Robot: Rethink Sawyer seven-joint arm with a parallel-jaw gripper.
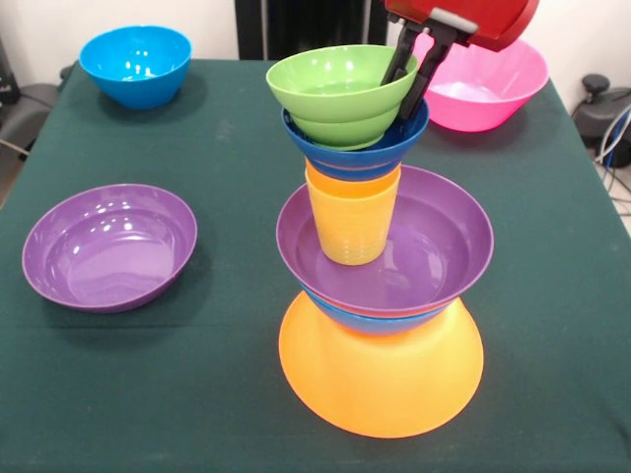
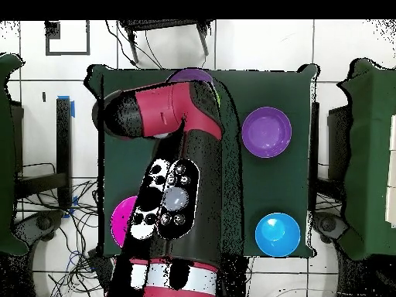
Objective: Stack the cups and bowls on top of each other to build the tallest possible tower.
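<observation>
Atop the tower (image 1: 380, 296), the gripper (image 1: 412, 77) pinches the green bowl's (image 1: 340, 94) rim (one finger inside).

Bright even light; glare spots on glossy bowls (image 1: 109, 246).

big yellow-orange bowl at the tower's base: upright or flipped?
Flipped. In the front view the yellow-orange bowl sits rim-down on the table, widening toward the cloth, with a blue bowl on its upturned bottom.

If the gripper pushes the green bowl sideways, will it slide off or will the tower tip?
The green bowl is glossy and sits shallowly in the dark blue bowl, so it probably slides easily. The tower narrows at the yellow cup, so a firm push could topple its upper part.
</observation>
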